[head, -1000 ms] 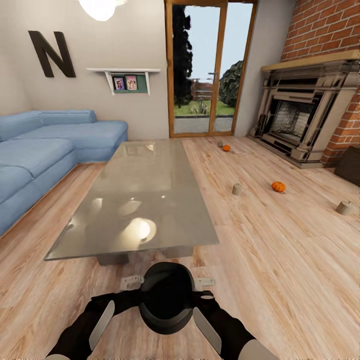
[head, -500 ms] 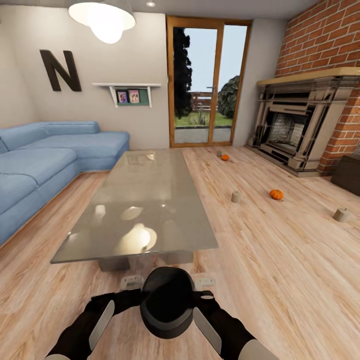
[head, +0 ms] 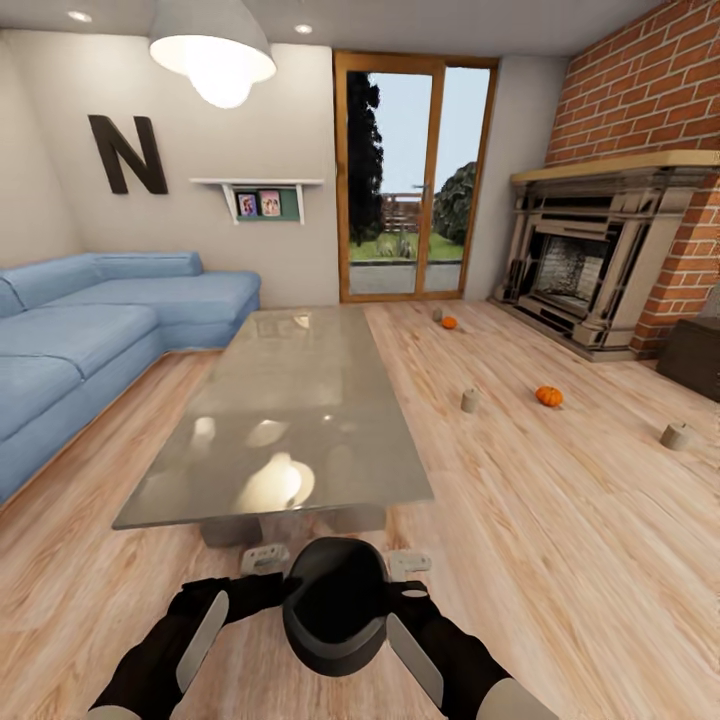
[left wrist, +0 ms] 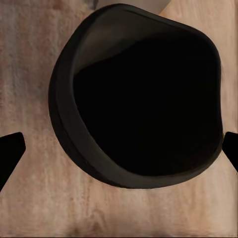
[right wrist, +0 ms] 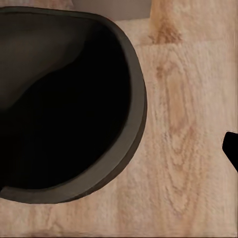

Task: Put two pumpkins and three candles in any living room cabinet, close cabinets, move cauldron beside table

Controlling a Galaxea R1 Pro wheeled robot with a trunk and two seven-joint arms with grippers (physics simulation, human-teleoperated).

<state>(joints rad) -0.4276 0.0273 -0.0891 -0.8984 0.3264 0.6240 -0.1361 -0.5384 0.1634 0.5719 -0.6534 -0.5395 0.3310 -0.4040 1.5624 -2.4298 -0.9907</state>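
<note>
The black cauldron [head: 335,605] stands on the wood floor just off the near end of the glass table [head: 290,420], between my two forearms. My left gripper [head: 265,560] and right gripper [head: 408,565] flank its far rim. In the left wrist view the cauldron [left wrist: 144,99] lies under the open left gripper [left wrist: 119,151], whose black fingertips [left wrist: 10,153] stand wide apart. One right fingertip [right wrist: 231,148] shows beside the cauldron [right wrist: 64,104]. Two orange pumpkins [head: 548,396] [head: 449,322] and three candles [head: 470,401] [head: 677,436] [head: 437,314] sit on the floor to the right. A dark cabinet [head: 695,355] shows at the right edge.
A blue sofa [head: 90,340] runs along the left of the table. An ornate fireplace [head: 590,270] fills the brick wall on the right, and a glass door [head: 415,180] is at the back. Open floor lies between table and fireplace.
The whole picture has shifted down as the camera tilted up, showing more ceiling and lamp. Arms and cauldron hold the same place in view.
</note>
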